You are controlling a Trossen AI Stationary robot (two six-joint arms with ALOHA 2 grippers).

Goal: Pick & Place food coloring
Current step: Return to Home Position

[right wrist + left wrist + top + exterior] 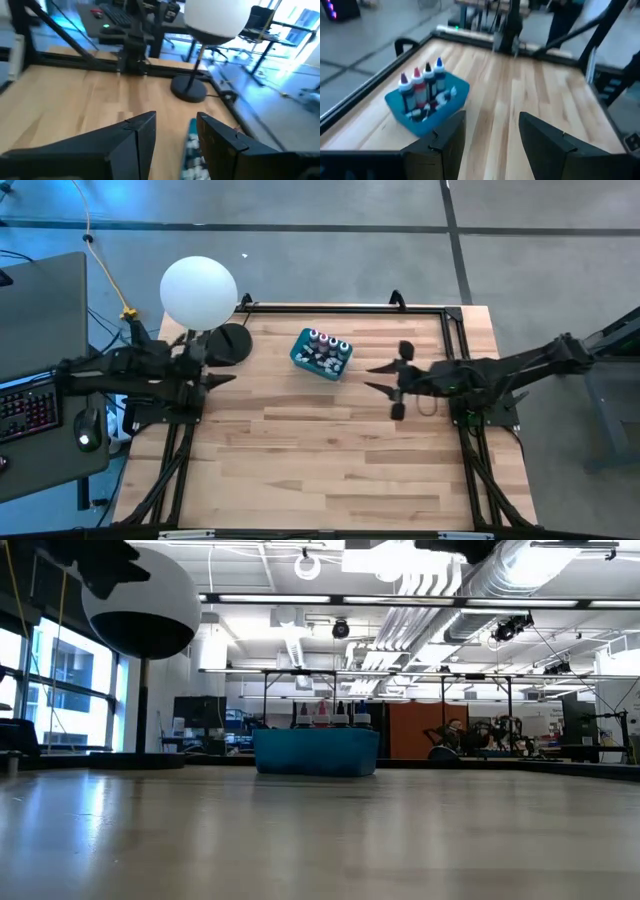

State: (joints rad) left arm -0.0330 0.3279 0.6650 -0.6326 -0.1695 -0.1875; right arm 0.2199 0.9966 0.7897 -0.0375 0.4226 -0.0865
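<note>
The food coloring bottles (325,342) stand and lie in a teal tub (318,364) on the far middle of the table. In the left wrist view, several bottles (421,85) stand upright in the tub (440,112); the low view shows their tops (325,716) above the tub's wall (316,752). My left gripper (222,366) hovers open to the tub's left, above the table. My right gripper (372,377) hovers open to the tub's right. In the right wrist view, the tub's edge (192,150) shows between the fingers of that gripper (175,129). Neither touches anything.
A big white ball (198,290) on a black stand with a round base (232,342) is at the far left, close to my left gripper. Black frame rails (345,307) border the table. Bare wood (320,450) lies toward the near edge. A keyboard and mouse (88,428) sit on the desk at left.
</note>
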